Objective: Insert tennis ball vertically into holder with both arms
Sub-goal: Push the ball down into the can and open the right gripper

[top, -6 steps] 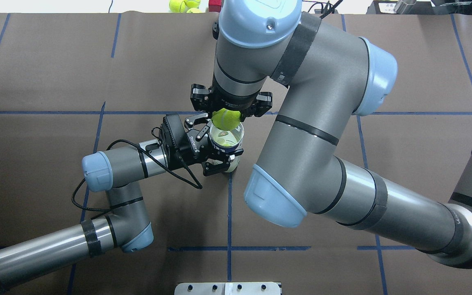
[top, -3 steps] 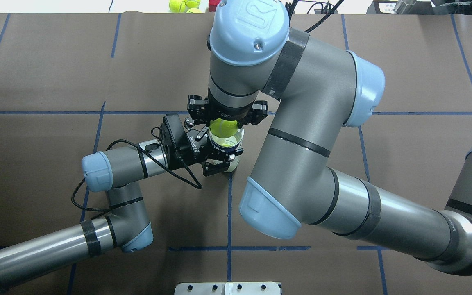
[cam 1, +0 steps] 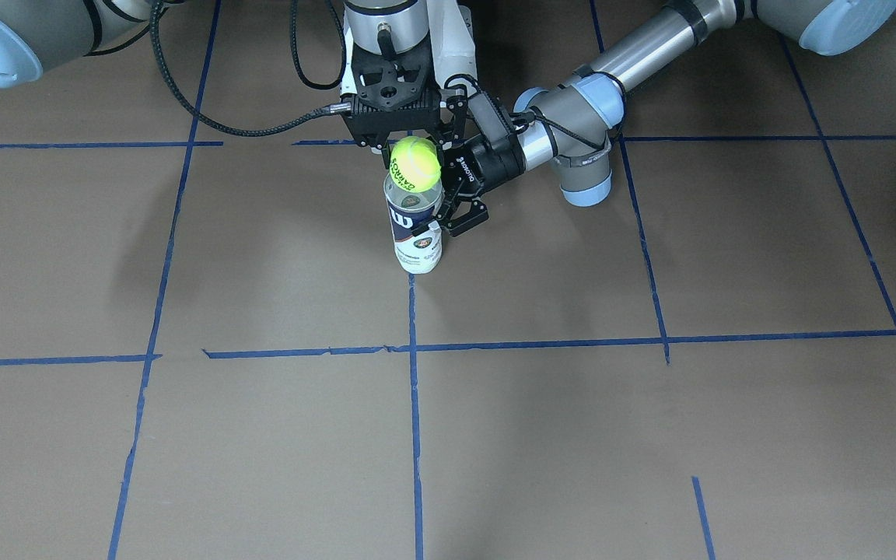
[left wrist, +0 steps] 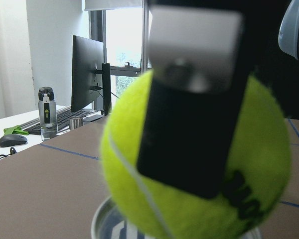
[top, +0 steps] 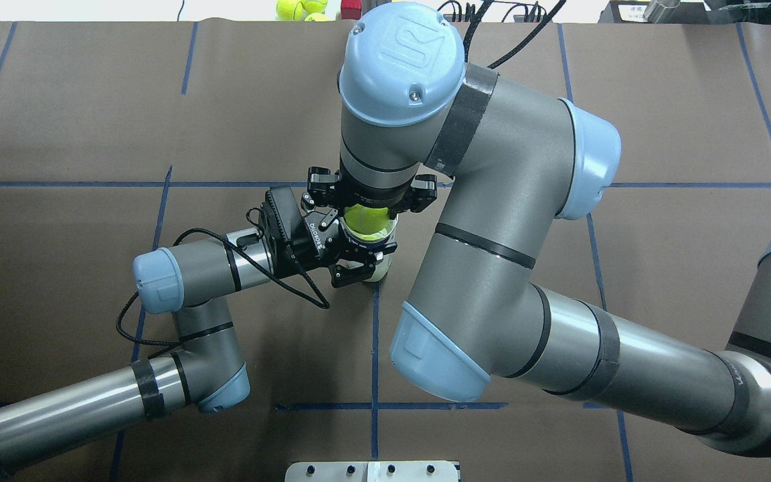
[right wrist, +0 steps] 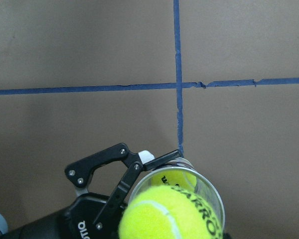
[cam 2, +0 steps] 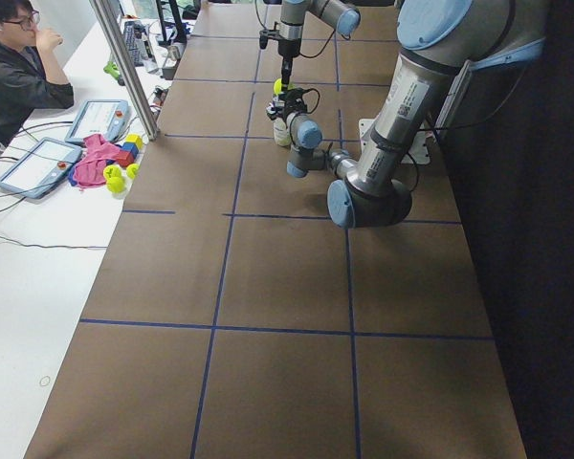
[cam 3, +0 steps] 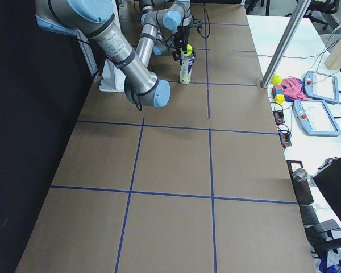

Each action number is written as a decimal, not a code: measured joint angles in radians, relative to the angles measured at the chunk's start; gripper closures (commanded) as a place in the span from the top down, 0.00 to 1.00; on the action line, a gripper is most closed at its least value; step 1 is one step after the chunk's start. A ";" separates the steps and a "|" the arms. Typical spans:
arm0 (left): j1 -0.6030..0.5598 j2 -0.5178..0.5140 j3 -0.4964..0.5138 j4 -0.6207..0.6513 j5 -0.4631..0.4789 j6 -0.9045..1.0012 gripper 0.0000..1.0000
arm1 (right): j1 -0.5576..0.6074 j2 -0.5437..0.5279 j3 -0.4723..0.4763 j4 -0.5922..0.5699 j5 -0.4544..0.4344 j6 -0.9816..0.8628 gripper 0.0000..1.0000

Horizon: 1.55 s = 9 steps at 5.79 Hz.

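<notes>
The holder (cam 1: 415, 233), a clear can with a navy and white label, stands upright on the brown table. My left gripper (top: 359, 251) reaches in from the side and is around its upper half. My right gripper (top: 367, 207) points straight down, shut on a yellow-green tennis ball (cam 1: 414, 163) that sits at the holder's open mouth. In the right wrist view this tennis ball (right wrist: 169, 216) covers most of the holder's rim (right wrist: 209, 194), and a second ball (right wrist: 177, 178) shows inside. In the left wrist view the tennis ball (left wrist: 199, 164) fills the frame, one black finger (left wrist: 189, 144) across it.
Loose tennis balls (top: 302, 8) lie past the table's far edge. A metal plate (top: 372, 470) sits at the near edge. A person (cam 2: 14, 57) sits at a side desk with tablets and toys, beside a metal pole (cam 2: 124, 67). Blue tape lines cross the table.
My right gripper has carried the tennis ball from beside the far rim to directly over the holder's mouth and lowered it. The left arm and the holder have not moved.
</notes>
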 measured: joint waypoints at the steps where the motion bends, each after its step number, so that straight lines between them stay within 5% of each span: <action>1: 0.000 0.000 0.000 0.000 0.000 0.000 0.83 | -0.001 -0.003 0.000 -0.002 -0.007 -0.002 0.06; 2: 0.000 0.000 0.000 0.000 0.000 0.000 0.83 | -0.001 -0.007 0.000 -0.004 -0.016 -0.005 0.22; 3: 0.000 0.000 0.000 0.000 0.000 0.000 0.83 | -0.001 -0.010 0.000 -0.005 -0.021 -0.007 0.99; 9: 0.000 0.002 0.001 -0.005 0.000 0.000 0.88 | -0.008 -0.012 0.007 -0.005 -0.041 -0.023 1.00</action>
